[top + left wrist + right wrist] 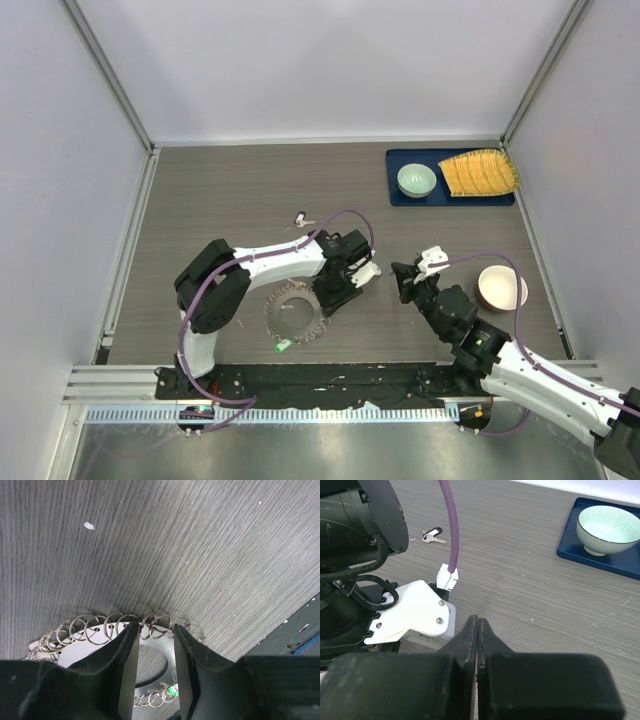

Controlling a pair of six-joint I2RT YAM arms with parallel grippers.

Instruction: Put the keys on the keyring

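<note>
Counter (pixel 200 555) is showing matt grey wood grain; keyring (pixel 97 636) is gleaming as smooth bright metal with wire loops; left tool (pixel 155 629) is appearing matt black; bowl (pixel 605 527) is shining, glazed.

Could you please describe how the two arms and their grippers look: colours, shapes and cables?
Both arms have white links between bulky black joints: the left arm and the right arm. A thin purple cable loops along each. The left gripper and the right gripper have matte black, wedge-shaped fingers. A white plate with small screws sits on the left wrist.
</note>
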